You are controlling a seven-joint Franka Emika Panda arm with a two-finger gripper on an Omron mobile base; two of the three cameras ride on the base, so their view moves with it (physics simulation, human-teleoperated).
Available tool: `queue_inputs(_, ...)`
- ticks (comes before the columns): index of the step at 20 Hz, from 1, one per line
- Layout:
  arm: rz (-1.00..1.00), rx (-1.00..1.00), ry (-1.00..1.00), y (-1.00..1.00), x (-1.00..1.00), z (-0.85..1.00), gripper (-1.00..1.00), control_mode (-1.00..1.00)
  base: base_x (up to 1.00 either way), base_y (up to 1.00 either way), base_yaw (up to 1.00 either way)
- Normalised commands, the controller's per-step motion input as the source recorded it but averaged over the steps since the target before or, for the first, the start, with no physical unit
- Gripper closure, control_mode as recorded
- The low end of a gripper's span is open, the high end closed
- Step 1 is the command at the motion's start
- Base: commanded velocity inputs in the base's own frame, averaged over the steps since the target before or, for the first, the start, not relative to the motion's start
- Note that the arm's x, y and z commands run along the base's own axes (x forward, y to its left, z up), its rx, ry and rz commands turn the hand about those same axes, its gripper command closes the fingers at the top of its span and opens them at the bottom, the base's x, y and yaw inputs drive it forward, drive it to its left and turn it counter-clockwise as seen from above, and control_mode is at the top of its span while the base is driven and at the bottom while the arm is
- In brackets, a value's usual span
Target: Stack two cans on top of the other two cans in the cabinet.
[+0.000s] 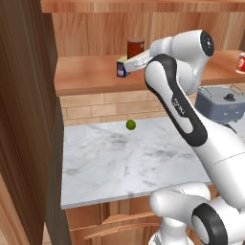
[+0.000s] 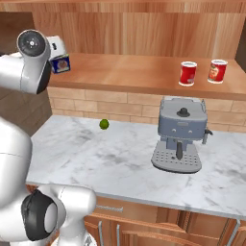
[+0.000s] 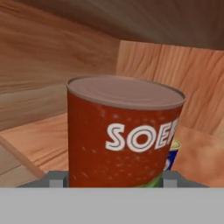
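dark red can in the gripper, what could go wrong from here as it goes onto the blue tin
1. The dark red can looks taller and wider than the blue tin beside it, so a stack could sit off-centre and topple.
2. The gripper holds the can raised and close to the tin; a sideways move may knock the tin along the cabinet shelf.
3. Near the shelf's front edge, a fall could reach the counter.

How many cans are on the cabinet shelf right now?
4. A dark red can sits between the hand's fingers at the shelf's left end, the blue tin just beside it; two red cans stand apart at the right end.
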Motion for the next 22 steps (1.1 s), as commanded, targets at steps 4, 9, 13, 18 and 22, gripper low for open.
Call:
queue_inputs(4,-0.04,-0.07,-0.02,0.16,0.28,0.00,1.00,-1.00,0.00,0.00,0.00)
queue_inputs(9,-0.06,-0.03,0.00,0.06,0.28,0.01,1.00,-1.00,0.00,0.00,0.00)
queue_inputs(13,-0.05,0.00,0.00,0.00,0.29,0.00,1.00,-1.00,0.00,0.00,0.00)
queue_inputs(18,-0.02,0.00,0.00,0.00,0.26,-0.01,1.00,-1.00,0.00,0.00,0.00)
queue_inputs(22,-0.01,0.00,0.00,0.00,0.23,-0.05,1.00,-1.00,0.00,0.00,0.00)
